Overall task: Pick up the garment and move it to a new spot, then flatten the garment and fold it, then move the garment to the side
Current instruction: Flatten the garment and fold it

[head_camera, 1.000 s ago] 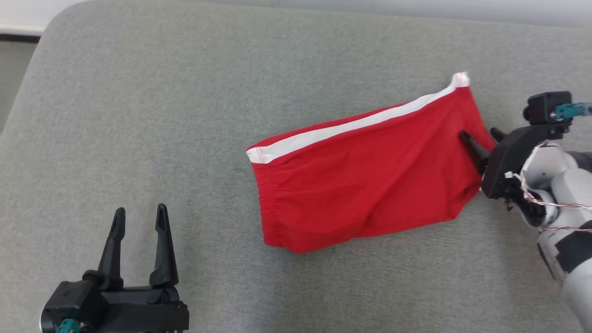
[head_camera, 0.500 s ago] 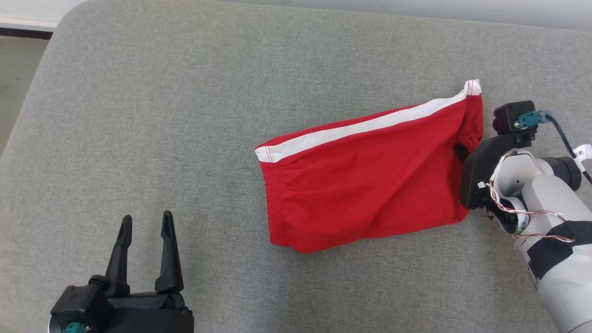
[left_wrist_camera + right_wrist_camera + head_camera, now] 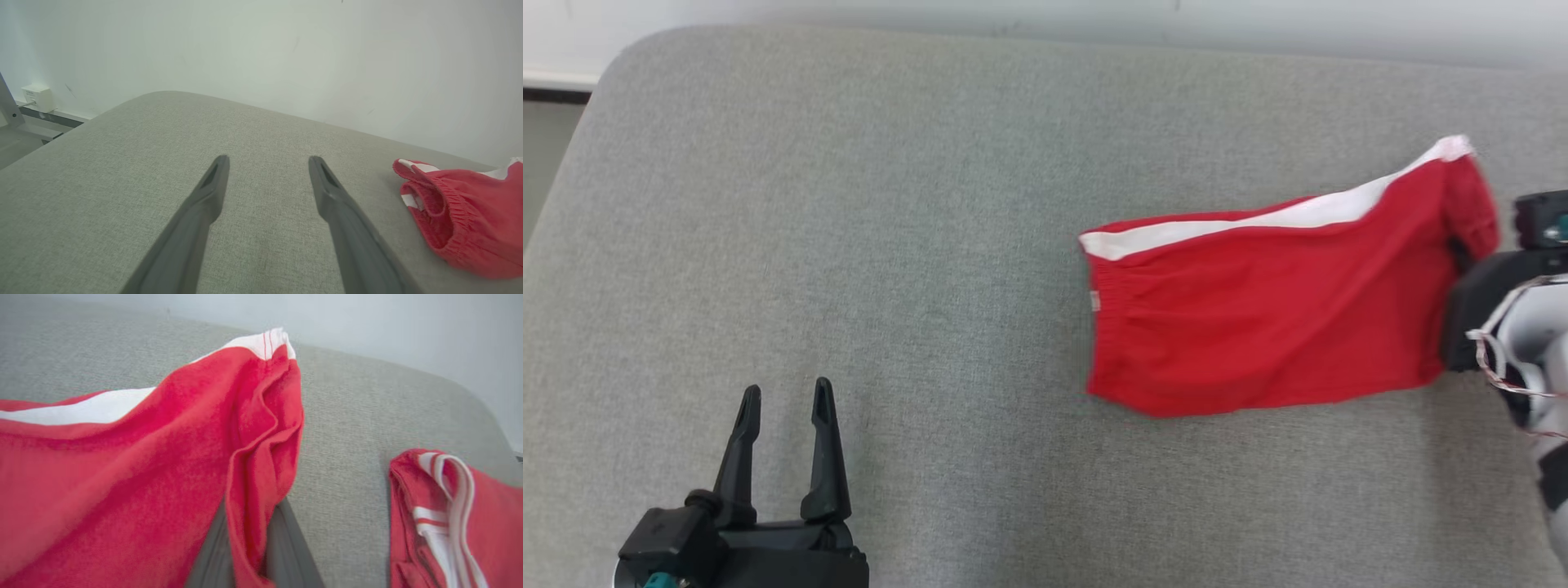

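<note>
Dragged toward the robot's right, the garment [image 3: 1258, 327] now lies nearer that end of the bench [image 3: 849, 204] than it did a second ago, by more than the slight shift of the head camera accounts for. The right gripper [image 3: 1460, 255], open at the hem then, has closed on it.

The garment is a pair of red shorts with a white stripe [image 3: 1258, 222] along the far side. It rests on the right half of the bench as a compact, fairly smooth shape, with the waistband [image 3: 1097, 327] toward the middle and the hem end at the right. In the right wrist view a ridge of red cloth stands pinched between the clenched jaws, and the corner above it is raised a little. The left gripper [image 3: 787, 390] hovers well apart at the near left, jaws released and holding nothing.

Judged from how it lies, the garment looks already flattened and doubled over, but another fold is probably still to come before moving it aside. What is left would be to finish the slide, let go, fold the hem end over toward the waistband and move the shorts aside.

Near the pinched end, the right wrist view shows another red-and-white bundle [image 3: 449, 514]. Whether it is a second garment already set aside cannot be told from that cropped, blurred edge.
</note>
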